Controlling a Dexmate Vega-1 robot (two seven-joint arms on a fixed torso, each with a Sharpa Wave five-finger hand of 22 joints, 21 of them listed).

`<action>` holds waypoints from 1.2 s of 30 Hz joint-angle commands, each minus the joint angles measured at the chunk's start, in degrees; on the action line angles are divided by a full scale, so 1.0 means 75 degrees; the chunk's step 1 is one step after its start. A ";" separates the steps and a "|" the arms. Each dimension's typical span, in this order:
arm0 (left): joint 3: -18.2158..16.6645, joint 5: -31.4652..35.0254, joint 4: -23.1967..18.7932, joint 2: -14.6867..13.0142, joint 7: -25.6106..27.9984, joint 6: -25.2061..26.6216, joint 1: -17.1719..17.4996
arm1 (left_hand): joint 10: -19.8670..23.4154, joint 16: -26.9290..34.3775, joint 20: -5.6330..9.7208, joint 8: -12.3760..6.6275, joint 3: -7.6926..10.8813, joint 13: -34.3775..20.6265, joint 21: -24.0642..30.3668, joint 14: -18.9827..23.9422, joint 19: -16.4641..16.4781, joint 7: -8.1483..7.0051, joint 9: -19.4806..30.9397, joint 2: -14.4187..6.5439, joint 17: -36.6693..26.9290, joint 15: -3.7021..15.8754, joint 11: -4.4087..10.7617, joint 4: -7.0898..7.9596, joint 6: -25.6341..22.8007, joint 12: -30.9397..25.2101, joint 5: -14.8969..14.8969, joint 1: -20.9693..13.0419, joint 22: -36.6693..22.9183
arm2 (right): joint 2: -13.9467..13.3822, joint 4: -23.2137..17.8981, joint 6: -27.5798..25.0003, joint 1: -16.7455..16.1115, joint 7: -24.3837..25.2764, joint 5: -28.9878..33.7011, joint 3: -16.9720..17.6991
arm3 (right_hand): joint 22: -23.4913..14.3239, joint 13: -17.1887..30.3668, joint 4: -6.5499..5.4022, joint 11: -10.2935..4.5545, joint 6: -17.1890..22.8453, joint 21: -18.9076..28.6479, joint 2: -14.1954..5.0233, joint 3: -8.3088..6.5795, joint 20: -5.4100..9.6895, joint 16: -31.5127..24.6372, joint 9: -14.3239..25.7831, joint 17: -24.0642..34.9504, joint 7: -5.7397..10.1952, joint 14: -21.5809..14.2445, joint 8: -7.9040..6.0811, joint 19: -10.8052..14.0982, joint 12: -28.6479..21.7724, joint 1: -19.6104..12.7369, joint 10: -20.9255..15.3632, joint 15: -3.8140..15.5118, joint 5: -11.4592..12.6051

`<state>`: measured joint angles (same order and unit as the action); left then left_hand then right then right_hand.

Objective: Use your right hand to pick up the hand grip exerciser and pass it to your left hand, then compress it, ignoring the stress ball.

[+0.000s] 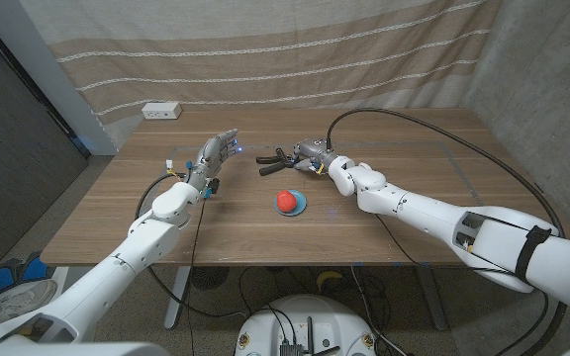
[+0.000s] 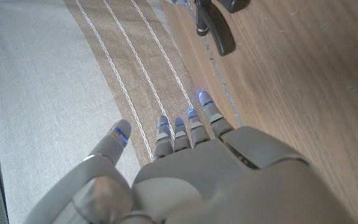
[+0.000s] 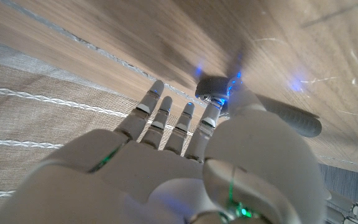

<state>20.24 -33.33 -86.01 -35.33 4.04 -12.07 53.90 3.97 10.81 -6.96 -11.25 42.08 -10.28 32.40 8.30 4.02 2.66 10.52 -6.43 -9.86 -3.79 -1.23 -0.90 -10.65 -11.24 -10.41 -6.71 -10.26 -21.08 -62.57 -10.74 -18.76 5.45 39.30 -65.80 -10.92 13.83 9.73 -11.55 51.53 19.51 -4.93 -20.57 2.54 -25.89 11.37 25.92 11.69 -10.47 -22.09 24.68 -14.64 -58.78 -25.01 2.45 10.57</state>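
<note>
1. At the near middle of the table (image 1: 117, 232), closest to the robot, lies the stress ball (image 1: 287, 200), red, sitting on a pale blue disc (image 1: 295, 207); it is set well clear of both hands and is to be left alone

2. Beyond it and toward the robot's right, the right hand (image 1: 317, 155) sits low at the table surface, the forearm entering from the picture's lower right corner. In the right wrist view the right hand's fingers (image 3: 160, 109) reach out side by side, slightly spread, with the thumb laid against a dark grey handle; whether that amounts to a grip cannot be told from these pictures

3. Just beside that hand, on its left-hand side, lies the hand grip exerciser (image 1: 277, 158), its dark handles resting on the wood. Its long axis runs roughly across the table, from the right hand toward the left. The right hand is plainly the nearer of the two, touching or all but touching it

4. Farther to the robot's left, the left hand (image 1: 216, 155) is raised with fingers extended and apart, holding nothing; it stands near the free ends of the handles, one of which shows in the left wrist view (image 2: 219, 34) beyond the fingertips (image 2: 205, 99). The hand-over, by this layout, calls for only a short carry leftward
</note>
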 commanded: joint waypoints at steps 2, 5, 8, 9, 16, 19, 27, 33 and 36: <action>-0.0006 -0.0015 -0.0022 0.0004 -0.0023 -0.0054 -0.0005 | 0.0009 -0.0012 -0.0038 0.0001 0.0040 -0.0028 -0.0011 0.0072 0.0043 -0.0030 0.0028 -0.0230 -0.0025 0.0032 0.0002 -0.0027 -0.0042 0.0002 -0.0007 0.0094 -0.0040 | -0.0123 0.0060 0.0359 -0.0168 0.0904 -0.0093 0.0106 | -0.0031 0.0038 -0.0034 -0.0045 0.1211 0.0068 -0.0142 0.0033 0.0333 -0.0068 0.0084 0.0053 -0.0688 -0.0080 -0.0062 0.0077 -0.0072 -0.0244 -0.0157 0.1325 -0.0006; -0.0004 -0.0016 -0.0028 0.0008 -0.0016 -0.0048 -0.0001 | 0.0007 -0.0011 -0.0043 0.0004 0.0042 -0.0028 -0.0014 0.0078 0.0044 -0.0028 0.0029 -0.0230 -0.0025 0.0026 0.0003 -0.0030 -0.0039 0.0002 -0.0008 0.0097 -0.0040 | -0.0153 0.0084 0.0521 -0.0250 0.1317 -0.0104 0.0177 | -0.0032 0.0045 -0.0047 -0.0046 0.1225 0.0079 -0.0168 0.0052 0.0371 -0.0082 0.0124 0.0066 -0.0725 -0.0092 -0.0090 0.0092 -0.0091 -0.0263 -0.0205 0.1333 0.0001; 0.0006 0.0015 -0.0029 -0.0010 -0.0027 -0.0063 0.0003 | 0.0008 -0.0012 -0.0044 0.0005 0.0045 -0.0028 -0.0018 0.0077 0.0047 -0.0027 0.0029 -0.0231 -0.0025 0.0029 0.0012 -0.0033 -0.0041 0.0002 -0.0008 0.0102 -0.0040 | -0.0174 0.0133 0.0687 -0.0344 0.1831 -0.0087 0.0250 | -0.0032 0.0055 -0.0046 -0.0048 0.1208 0.0094 -0.0196 0.0065 0.0396 -0.0096 0.0166 0.0079 -0.0688 -0.0108 -0.0108 0.0118 -0.0105 -0.0302 -0.0239 0.1355 0.0015; -0.0001 0.0007 -0.0040 -0.0004 -0.0003 -0.0050 0.0009 | 0.0010 -0.0012 -0.0045 0.0005 0.0047 -0.0028 -0.0019 0.0078 0.0049 -0.0030 0.0029 -0.0232 -0.0025 0.0026 0.0011 -0.0035 -0.0042 0.0001 -0.0008 0.0103 -0.0040 | -0.0171 0.0164 0.0748 -0.0369 0.1998 -0.0091 0.0277 | -0.0032 0.0058 -0.0050 -0.0049 0.1217 0.0096 -0.0205 0.0073 0.0409 -0.0104 0.0182 0.0085 -0.0655 -0.0119 -0.0122 0.0118 -0.0108 -0.0312 -0.0247 0.1354 0.0021; 0.0002 0.0019 -0.0041 -0.0004 0.0006 -0.0045 0.0001 | 0.0005 -0.0013 -0.0048 0.0010 0.0055 -0.0027 -0.0028 0.0081 0.0052 -0.0024 0.0030 -0.0233 -0.0024 0.0028 0.0024 -0.0046 -0.0041 0.0002 -0.0008 0.0108 -0.0041 | -0.0076 0.0511 0.1201 -0.0474 0.3148 -0.0116 0.0422 | -0.0035 0.0072 -0.0063 -0.0053 0.1232 0.0138 -0.0238 0.0109 0.0485 -0.0126 0.0240 0.0101 -0.0507 -0.0189 -0.0167 0.0192 -0.0124 -0.0360 -0.0292 0.1368 0.0063; 0.0009 0.0055 -0.0068 -0.0026 0.0047 0.0003 -0.0003 | 0.0014 -0.0017 -0.0051 0.0014 0.0062 -0.0027 -0.0034 0.0080 0.0054 -0.0029 0.0029 -0.0230 -0.0018 0.0035 0.0025 -0.0075 -0.0037 -0.0002 -0.0007 0.0093 -0.0040 | -0.0037 0.0613 0.1332 -0.0483 0.3464 -0.0145 0.0470 | -0.0035 0.0077 -0.0072 -0.0054 0.1245 0.0160 -0.0255 0.0105 0.0513 -0.0126 0.0253 0.0091 -0.0487 -0.0249 -0.0183 0.0236 -0.0131 -0.0370 -0.0311 0.1367 0.0082; 0.0047 0.0286 -0.0194 -0.0173 0.0226 0.0229 -0.0052 | -0.0019 -0.0031 -0.0027 0.0033 0.0108 -0.0025 -0.0072 0.0063 0.0079 -0.0066 0.0019 -0.0187 -0.0003 0.0084 0.0086 -0.0321 0.0011 0.0009 0.0014 -0.0063 -0.0022 | -0.0010 0.0617 0.1436 -0.0463 0.3812 -0.0170 0.0552 | -0.0038 0.0085 -0.0065 -0.0052 0.1245 0.0196 -0.0252 0.0112 0.0535 -0.0112 0.0287 0.0065 -0.0508 -0.0383 -0.0213 0.0287 -0.0154 -0.0420 -0.0391 0.1392 0.0129; 0.0084 0.0462 -0.0300 -0.0275 0.0392 0.0472 -0.0106 | -0.0089 -0.0040 0.0001 0.0056 0.0200 -0.0025 -0.0129 0.0041 0.0138 -0.0094 0.0012 -0.0144 0.0004 0.0113 0.0128 -0.0755 0.0173 0.0027 0.0030 -0.0370 -0.0006 | 0.0026 0.0577 0.1341 -0.0427 0.3868 -0.0155 0.0575 | -0.0040 0.0087 -0.0060 -0.0050 0.1256 0.0213 -0.0238 0.0127 0.0543 -0.0087 0.0321 0.0049 -0.0528 -0.0419 -0.0245 0.0300 -0.0161 -0.0453 -0.0430 0.1388 0.0152; 0.0118 0.0660 -0.0479 -0.0397 0.0611 0.0765 -0.0128 | -0.0114 -0.0051 0.0004 0.0054 0.0245 -0.0026 -0.0164 -0.0001 0.0151 -0.0120 0.0011 -0.0124 0.0004 0.0152 0.0133 -0.0974 0.0243 0.0028 0.0021 -0.0541 -0.0003 | -0.0004 0.0476 0.1274 -0.0427 0.3849 -0.0135 0.0587 | -0.0041 0.0086 -0.0067 -0.0049 0.1216 0.0216 -0.0234 0.0142 0.0551 -0.0078 0.0350 0.0046 -0.0583 -0.0434 -0.0251 0.0293 -0.0157 -0.0459 -0.0437 0.1389 0.0163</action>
<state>20.56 -31.27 -87.49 -36.55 5.74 -10.29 53.48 3.21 10.59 -6.97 -11.01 43.53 -10.28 31.36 8.39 4.66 1.91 10.52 -7.33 -9.87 -3.26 -0.47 -6.97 -9.47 -11.25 -10.41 -9.50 -10.12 -21.20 -58.35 -1.13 -22.08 32.06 38.22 -62.03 -11.06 14.27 9.41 -12.07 54.98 20.58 -6.52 -19.76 2.76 -26.33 11.41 26.25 8.18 -13.03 -22.08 26.30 -15.48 -61.26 -27.75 2.36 11.51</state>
